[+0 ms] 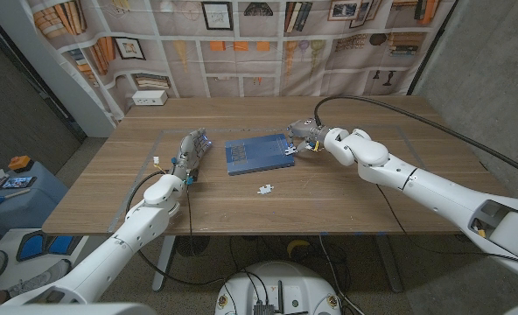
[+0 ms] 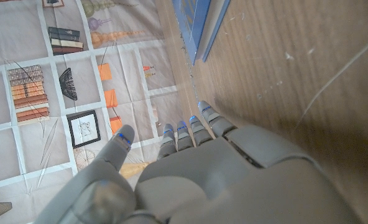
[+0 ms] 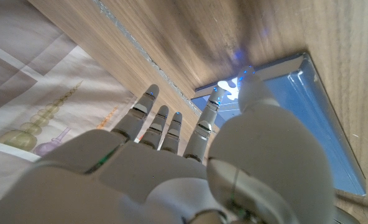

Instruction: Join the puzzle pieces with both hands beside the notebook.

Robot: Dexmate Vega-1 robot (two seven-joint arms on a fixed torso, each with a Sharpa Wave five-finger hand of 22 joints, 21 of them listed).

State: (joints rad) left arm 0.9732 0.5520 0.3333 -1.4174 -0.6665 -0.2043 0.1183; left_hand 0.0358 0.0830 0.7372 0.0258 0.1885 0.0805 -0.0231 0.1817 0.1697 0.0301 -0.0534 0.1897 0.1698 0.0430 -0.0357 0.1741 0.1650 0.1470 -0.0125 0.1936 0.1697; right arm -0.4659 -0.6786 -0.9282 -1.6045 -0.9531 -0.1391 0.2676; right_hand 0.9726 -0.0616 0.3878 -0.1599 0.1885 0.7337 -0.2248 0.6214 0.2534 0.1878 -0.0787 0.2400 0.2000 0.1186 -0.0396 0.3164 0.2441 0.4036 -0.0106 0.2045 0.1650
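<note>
nearest the camera, close to the table's front edge, a white puzzle piece point(image 1: 265, 189) lies alone on the bare wood, just in front of the blue notebook point(image 1: 259, 154) and not touching it. the wooden table point(image 1: 346, 197) runs back from there.

further in, on the left, the left hand point(image 1: 190, 151) hovers over the wood beside the notebook's left edge, a gap between them; in the left wrist view its fingers point(image 2: 199, 127) reach out straight and side by side with the thumb apart, and nothing is in it. the notebook's edge point(image 2: 199, 28) shows beyond those fingertips.

the notebook lies flat in the middle of the table. at its far right corner the right hand point(image 1: 304, 136) comes in from the right. in the right wrist view the thumb and the nearest finger close on a second white puzzle piece point(image 3: 232, 92) over the blue cover point(image 3: 308, 118), while the other fingers point(image 3: 156, 121) stay spread; whether the piece is lifted off the cover i cannot tell.

at the table's far left corner stands a small white box point(image 1: 150, 98), and behind it hangs a backdrop printed with bookshelves point(image 1: 241, 35).
</note>
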